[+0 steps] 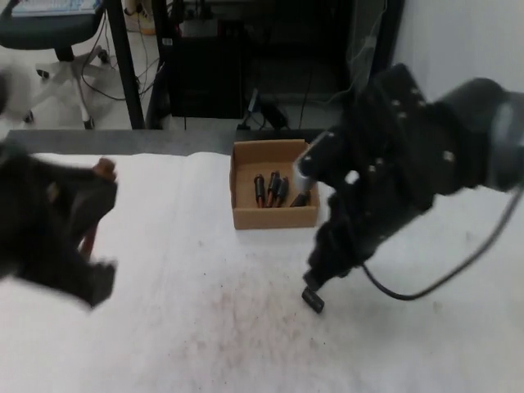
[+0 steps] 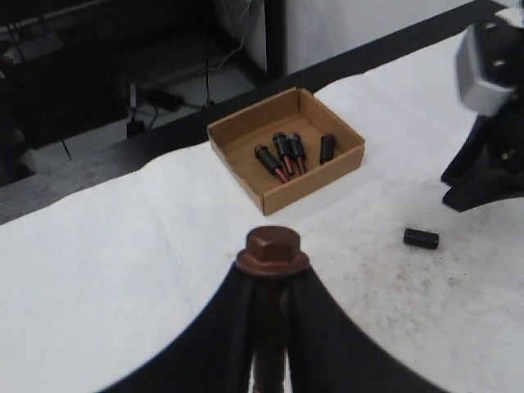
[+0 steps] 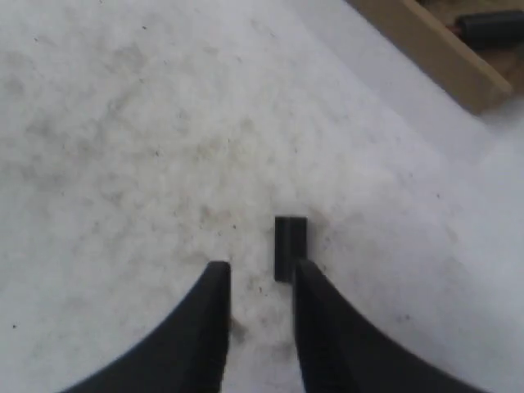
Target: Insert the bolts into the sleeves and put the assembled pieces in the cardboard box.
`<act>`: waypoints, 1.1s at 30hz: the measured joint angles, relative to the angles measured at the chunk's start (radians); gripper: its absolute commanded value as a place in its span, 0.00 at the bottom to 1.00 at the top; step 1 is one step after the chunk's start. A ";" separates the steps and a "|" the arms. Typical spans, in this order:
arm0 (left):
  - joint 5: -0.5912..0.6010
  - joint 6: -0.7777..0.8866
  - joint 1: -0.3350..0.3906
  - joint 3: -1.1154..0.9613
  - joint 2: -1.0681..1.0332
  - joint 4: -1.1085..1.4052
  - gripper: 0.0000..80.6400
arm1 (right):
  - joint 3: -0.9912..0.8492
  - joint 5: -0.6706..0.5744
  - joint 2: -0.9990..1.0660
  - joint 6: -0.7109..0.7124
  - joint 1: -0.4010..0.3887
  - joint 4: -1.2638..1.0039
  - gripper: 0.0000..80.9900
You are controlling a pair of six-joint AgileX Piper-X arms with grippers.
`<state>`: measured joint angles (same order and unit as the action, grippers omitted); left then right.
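Note:
My left gripper (image 2: 273,277) is shut on a brown bolt (image 2: 273,246), whose hex head sticks out past the fingertips. In the high view that bolt (image 1: 104,168) is held at the bench's left side, above the white cloth. A single black sleeve (image 3: 290,246) lies on the cloth. My right gripper (image 3: 260,270) hangs just over it, open by a narrow gap, with the sleeve right off one fingertip and nothing between the fingers. The cardboard box (image 1: 246,214) at the back centre holds several assembled pieces (image 1: 272,190). The sleeve (image 2: 421,238) lies in front of the box (image 2: 307,187), towards the right arm.
A white cloth (image 1: 205,327) covers the bench, stained in the middle. The right arm's bulk (image 1: 409,155) stands just right of the box, with a cable (image 1: 442,278) looping off it. Beyond the bench's far edge stand dark equipment and an office chair (image 1: 57,33).

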<state>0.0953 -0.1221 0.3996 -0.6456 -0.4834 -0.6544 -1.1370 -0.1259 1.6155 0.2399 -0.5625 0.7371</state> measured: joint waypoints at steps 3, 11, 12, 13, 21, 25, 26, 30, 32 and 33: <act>0.004 0.010 0.000 0.036 0.065 0.001 0.00 | -0.078 0.000 0.075 0.008 -0.017 0.057 0.41; 0.004 0.010 0.000 0.051 0.088 0.001 0.00 | -0.152 0.095 0.194 0.172 -0.033 0.203 0.41; 0.004 0.010 0.000 0.051 0.088 0.001 0.00 | -0.151 0.109 0.196 0.188 -0.033 0.210 0.41; 0.004 0.010 0.000 0.051 0.088 0.001 0.00 | -0.151 0.126 0.197 0.200 -0.033 0.214 0.41; 0.004 0.010 0.000 0.051 0.088 0.001 0.00 | -0.154 0.152 0.233 0.223 -0.033 0.204 0.41; 0.004 0.010 0.000 0.051 0.088 0.001 0.00 | -0.154 0.154 0.271 0.223 -0.033 0.162 0.41; 0.004 0.010 0.000 0.051 0.088 0.001 0.00 | -0.154 0.154 0.273 0.223 -0.033 0.152 0.41; 0.004 0.010 0.000 0.051 0.088 0.001 0.00 | -0.154 0.154 0.279 0.223 -0.033 0.107 0.41; 0.004 0.010 0.000 0.051 0.088 0.001 0.00 | -0.154 0.154 0.283 0.223 -0.033 0.100 0.41; 0.004 0.010 0.000 0.051 0.088 0.001 0.00 | -0.154 0.154 0.283 0.223 -0.033 0.099 0.41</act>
<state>0.0993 -0.1122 0.3996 -0.5950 -0.3958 -0.6529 -1.2909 0.0282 1.8986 0.4631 -0.5957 0.8359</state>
